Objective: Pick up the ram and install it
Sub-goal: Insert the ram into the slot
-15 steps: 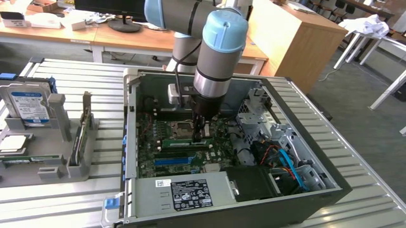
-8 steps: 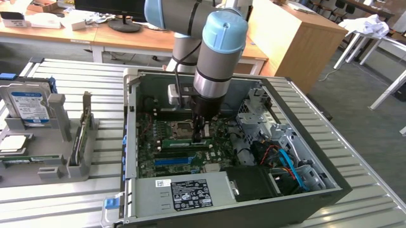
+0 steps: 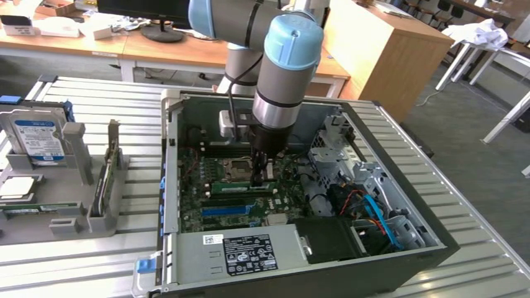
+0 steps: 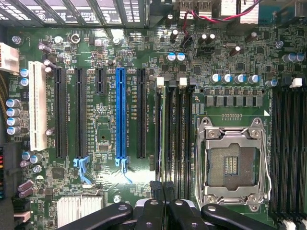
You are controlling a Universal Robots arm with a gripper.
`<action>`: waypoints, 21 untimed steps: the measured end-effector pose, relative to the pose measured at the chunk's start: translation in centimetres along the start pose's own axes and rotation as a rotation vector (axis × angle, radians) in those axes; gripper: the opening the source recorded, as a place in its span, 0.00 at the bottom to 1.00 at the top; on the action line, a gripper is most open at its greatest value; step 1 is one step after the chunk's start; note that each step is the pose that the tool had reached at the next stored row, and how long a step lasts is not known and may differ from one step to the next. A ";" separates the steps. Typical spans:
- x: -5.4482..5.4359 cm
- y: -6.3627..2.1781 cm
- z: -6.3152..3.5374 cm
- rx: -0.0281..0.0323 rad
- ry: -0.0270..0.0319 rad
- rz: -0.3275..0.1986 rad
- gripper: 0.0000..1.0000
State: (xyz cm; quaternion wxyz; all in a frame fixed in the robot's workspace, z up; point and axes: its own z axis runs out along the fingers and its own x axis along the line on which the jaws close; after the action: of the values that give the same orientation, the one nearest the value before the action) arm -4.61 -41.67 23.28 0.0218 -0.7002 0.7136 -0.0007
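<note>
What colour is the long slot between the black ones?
Blue; that long plastic slot shows best in the wrist view.

The 1 arm [image 3: 240, 31] enters from the top of the exterior view, grey tubes joined by light-blue caps. Its last big joint [image 3: 291, 40] bends over so that the wrist [image 3: 277, 102] hangs close to vertical. A pale block [image 3: 228, 124] sits on the wrist's side, towards the exterior view's left. Below the wrist the black end effector [image 3: 263, 181] points straight down, tips low. In the wrist view the end effector [image 4: 162, 186] shows 4 black linkage bars [image 4: 103, 216] fanning outward behind 2 narrow fingers [image 4: 155, 188]. The fingers stand parallel and drawn together, with a thin gap between them: closed.
</note>
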 end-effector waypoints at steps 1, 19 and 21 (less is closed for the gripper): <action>0.0 0.00 0.00 0.0000 0.0000 -0.001 0.12; 0.0 -0.02 -0.02 -0.0004 -0.0004 -0.012 0.12; 0.0 -0.02 -0.02 -0.0004 -0.0004 -0.012 0.12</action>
State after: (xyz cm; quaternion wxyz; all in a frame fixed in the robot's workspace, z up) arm -4.58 -41.69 23.31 0.0218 -0.7046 0.7093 -0.0006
